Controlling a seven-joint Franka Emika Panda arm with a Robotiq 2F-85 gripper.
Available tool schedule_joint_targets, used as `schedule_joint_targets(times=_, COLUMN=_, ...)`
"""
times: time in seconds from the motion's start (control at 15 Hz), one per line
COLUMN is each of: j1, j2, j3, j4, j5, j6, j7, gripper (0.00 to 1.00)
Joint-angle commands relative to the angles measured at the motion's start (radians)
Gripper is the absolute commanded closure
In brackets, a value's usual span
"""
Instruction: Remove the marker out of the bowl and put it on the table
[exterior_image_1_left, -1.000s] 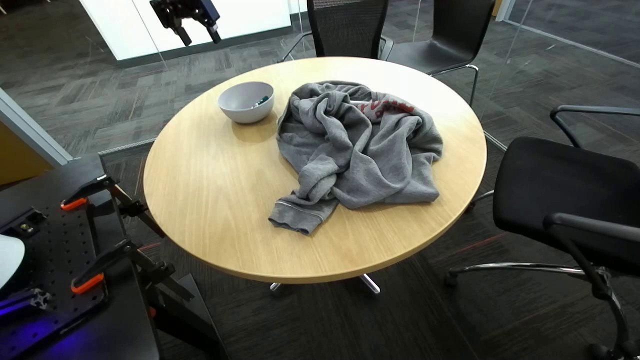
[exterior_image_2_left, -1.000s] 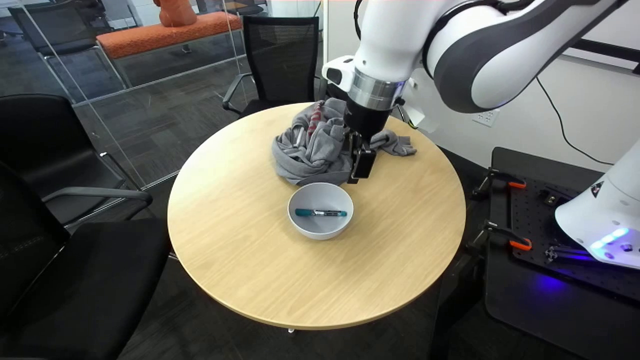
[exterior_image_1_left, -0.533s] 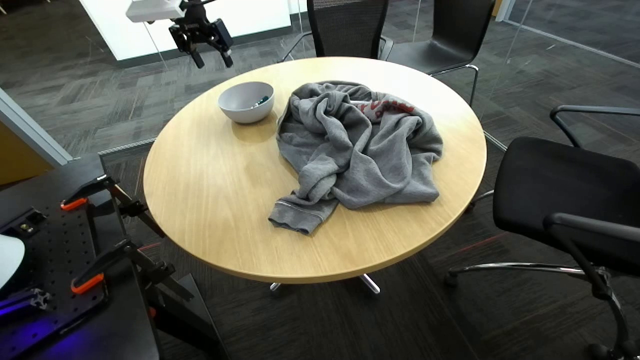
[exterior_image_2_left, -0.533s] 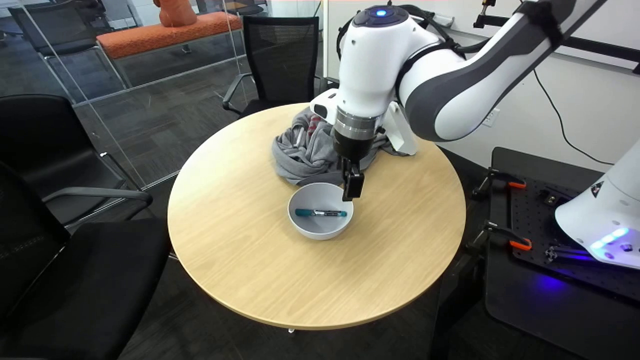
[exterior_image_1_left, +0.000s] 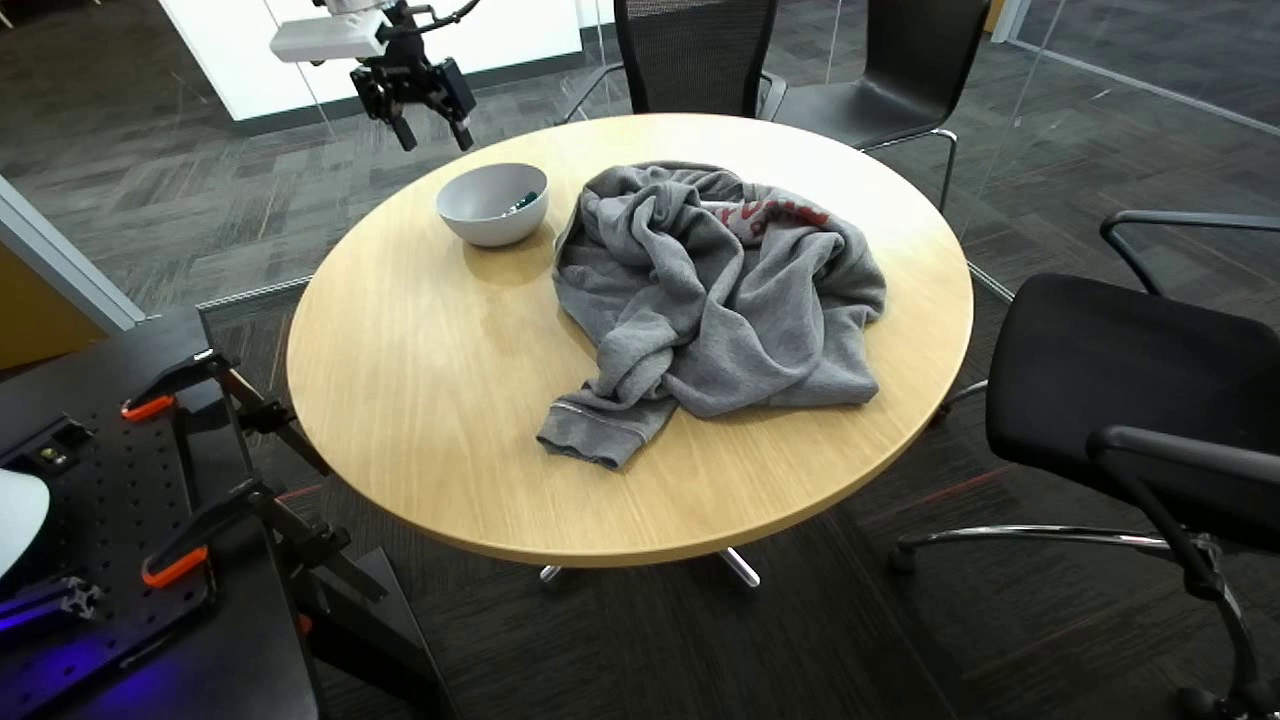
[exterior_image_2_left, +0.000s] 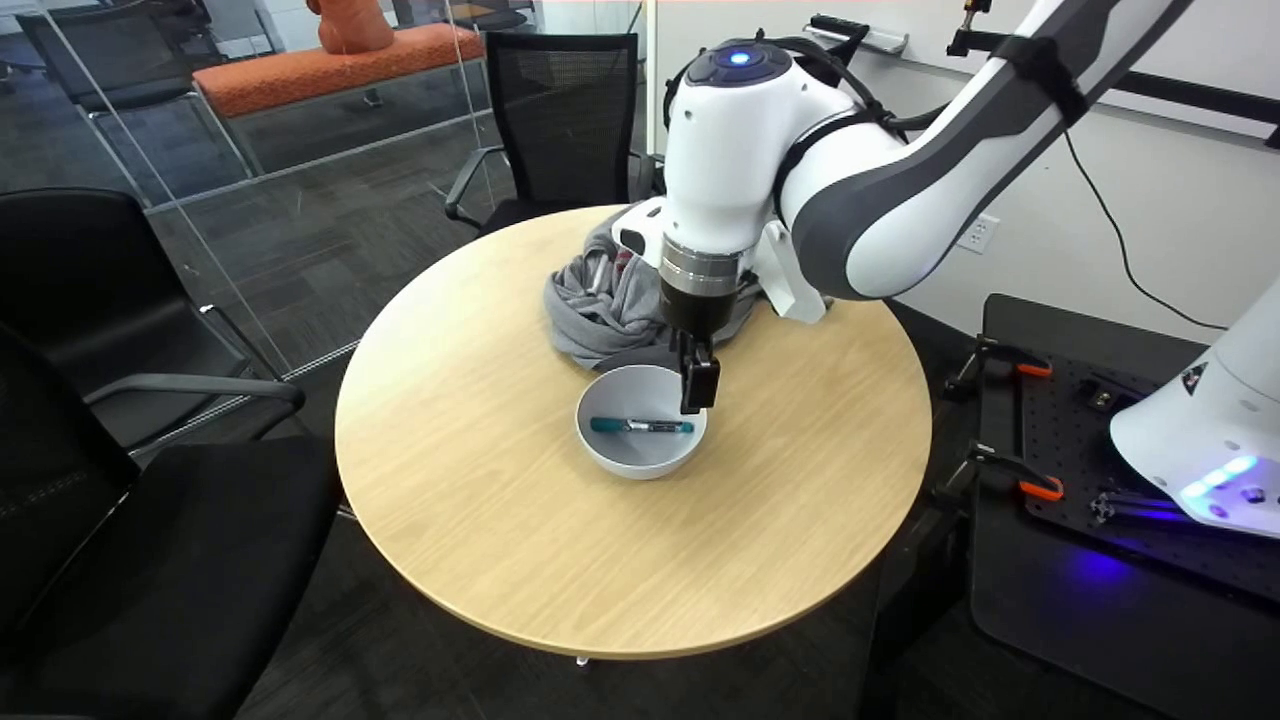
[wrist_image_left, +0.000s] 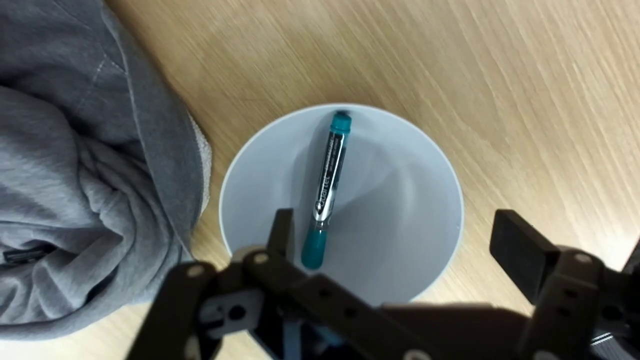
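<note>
The teal-ended marker (wrist_image_left: 327, 187) lies inside the pale bowl (wrist_image_left: 425, 175), slanted, with one end reaching up the wall toward the rim. The gripper (exterior_image_1_left: 437, 143) hangs above, apart from the bowl, its fingers (wrist_image_left: 520, 250) spread wide with only air between them. In the wrist view one finger overlaps the rim on the left; the other stands past the right side, over bare wood. In an exterior view the table (exterior_image_2_left: 640, 590) offers a broad open stretch from the bowl to the near edge, and more to the left and right. The far side is tighter: a crumpled grey garment (exterior_image_2_left: 600, 325) sits just beside the bowl, a narrow strip of wood showing between hem and rim in the wrist view. The arm (exterior_image_2_left: 730, 170) extends from the right, partly hiding the garment. A black chair (exterior_image_2_left: 565, 125) stands past the far edge, a dark side table (exterior_image_2_left: 1090, 640) close to the right.
</note>
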Motion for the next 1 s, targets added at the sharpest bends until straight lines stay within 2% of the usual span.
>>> schedule_joint_targets(times=0.0, j1=0.009, j2=-0.002, j3=-0.009, j4=0.001, j5=0.008, j6=-0.002, j7=-0.006, gripper=0.0)
schedule_joint_targets(times=0.93, j1=0.019, j2=0.21, j3=-0.023, j4=0.183, j5=0.015, j6=0.029, j7=-0.009, gripper=0.0)
